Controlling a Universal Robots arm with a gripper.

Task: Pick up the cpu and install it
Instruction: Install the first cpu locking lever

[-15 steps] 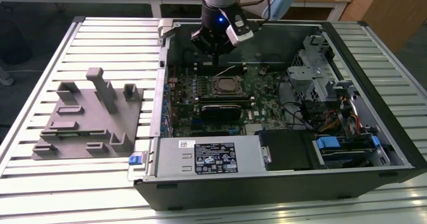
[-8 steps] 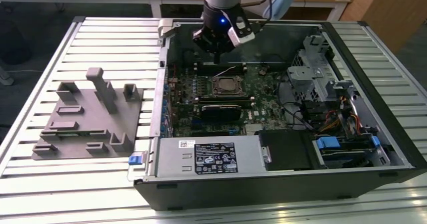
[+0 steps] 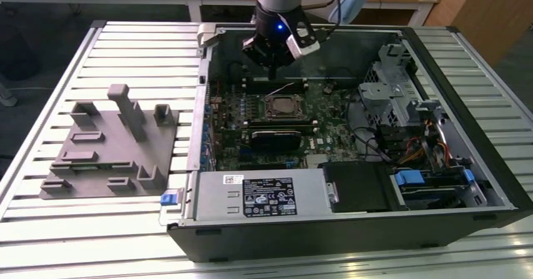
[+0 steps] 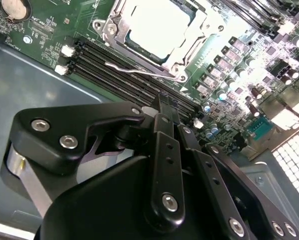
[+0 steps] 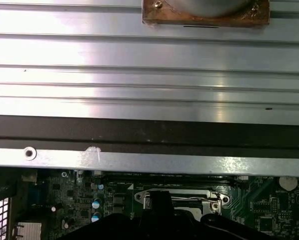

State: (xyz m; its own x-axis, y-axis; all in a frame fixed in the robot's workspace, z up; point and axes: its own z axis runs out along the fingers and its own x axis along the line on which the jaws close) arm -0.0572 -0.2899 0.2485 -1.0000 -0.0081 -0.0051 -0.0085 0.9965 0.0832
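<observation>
While the arm hangs over the far side of the open computer case (image 3: 350,229), its gripper (image 4: 165,102) shows in the second wrist view with the fingers (image 4: 164,150) pressed together and nothing between them; the cpu (image 4: 157,30) already lies pale and square inside its socket (image 3: 283,107) on the motherboard (image 3: 249,113), with the socket frame's wire lever (image 4: 134,70) seemingly not latched down. My worry is that the chip only rests loose; 1 bump from the clenched tip against frame or lever could skew it and, I would guess, damage the contacts beneath.
</observation>
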